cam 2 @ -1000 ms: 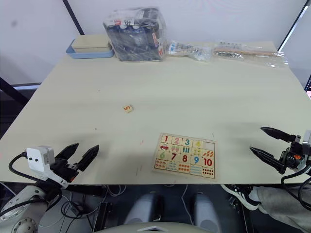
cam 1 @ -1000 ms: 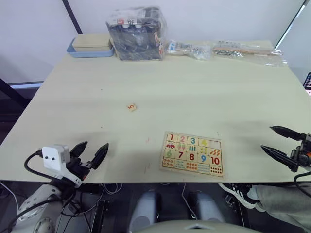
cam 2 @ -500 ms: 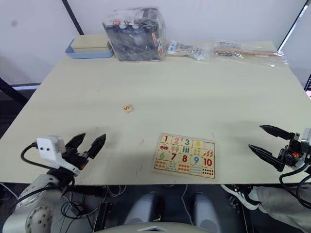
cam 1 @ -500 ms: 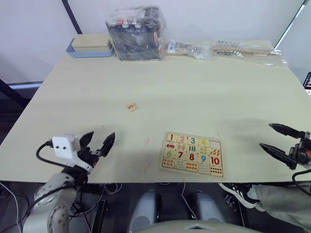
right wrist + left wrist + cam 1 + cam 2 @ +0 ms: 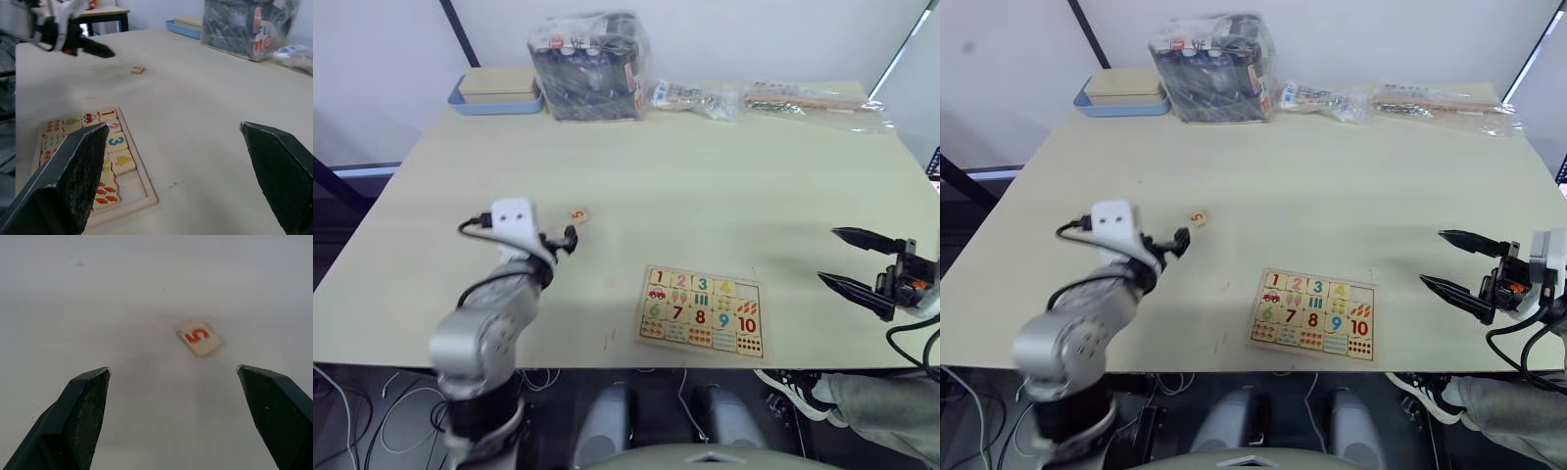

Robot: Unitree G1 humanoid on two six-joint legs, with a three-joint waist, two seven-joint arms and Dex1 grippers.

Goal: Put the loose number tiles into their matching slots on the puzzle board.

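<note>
Left wrist view showed the left end effector [image 5: 173, 416] spread wide, the 5 tile [image 5: 198, 339] lying between its fingertips; right end effector [image 5: 858, 264] gaped wide beside the puzzle board [image 5: 699, 310].

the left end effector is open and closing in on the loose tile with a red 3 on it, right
Not quite: the small square pale-wood tile bears a red 5, not a 3, as the left wrist view shows. The rest holds: the left end effector is open, its black fingers spread either side of the tile on the pale table, not yet touching it.
</note>
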